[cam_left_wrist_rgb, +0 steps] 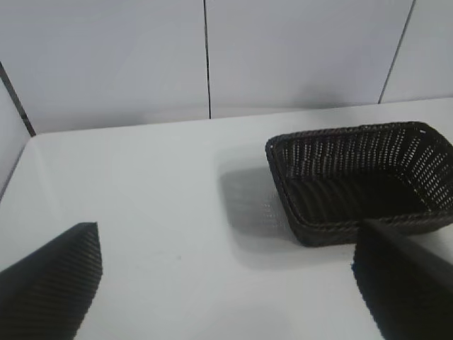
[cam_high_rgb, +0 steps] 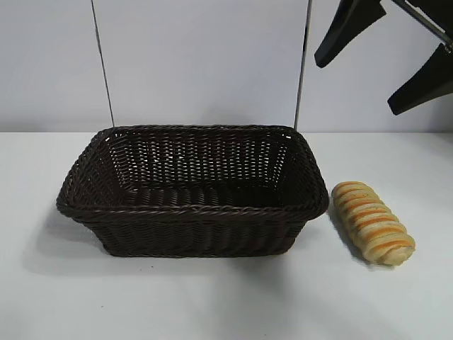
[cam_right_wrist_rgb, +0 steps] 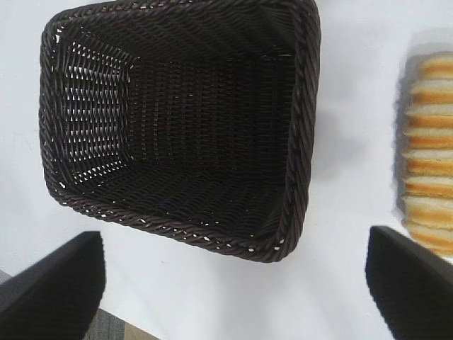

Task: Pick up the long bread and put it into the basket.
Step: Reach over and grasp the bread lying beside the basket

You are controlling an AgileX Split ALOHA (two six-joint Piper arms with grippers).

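White surface (cam_high_rgb: 212, 297) runs bare along the near edge of the exterior view, and on it, toward the right, lies the long bread (cam_high_rgb: 372, 222), flat and angled, its ridges crosswise, just beside the basket's right end but not touching it. Next to it the basket (cam_high_rgb: 191, 211) sits upright with nothing inside, its braided rim unbroken all round and its long side facing the camera. High above the loaf, at the top right of that view, my right gripper (cam_high_rgb: 386, 57) hangs in the air with its two dark fingers spread wide and nothing between them; from its wrist camera I look down on the basket's open interior and on the bread at one edge of the picture, with one finger (cam_right_wrist_rgb: 414, 280) overlapping the loaf's end in that view. My left gripper (cam_left_wrist_rgb: 226, 283) does not show in the exterior view; its own camera shows its fingers also spread wide and holding nothing, low over the surface, with the basket farther off. Behind everything stands a pale panelled wall (cam_high_rgb: 205, 57).
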